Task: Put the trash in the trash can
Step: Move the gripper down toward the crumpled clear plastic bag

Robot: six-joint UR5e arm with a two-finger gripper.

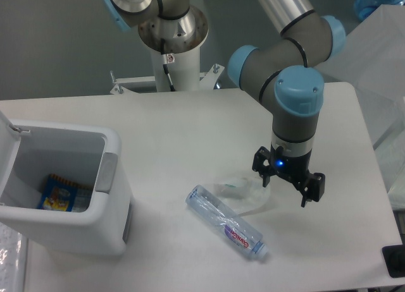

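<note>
A clear plastic water bottle with a red-blue label lies on its side on the white table, cap toward the front right. Just behind it lies a crumpled translucent wrapper. My gripper points down at the wrapper's right edge, open, with nothing between its fingers; whether it touches the wrapper I cannot tell. The white trash can stands at the left of the table with its lid swung open.
Inside the trash can lies a colourful blue and orange packet. The arm's base post rises at the table's back edge. A black object sits at the front right corner. Pale plastic sheeting hangs on the right.
</note>
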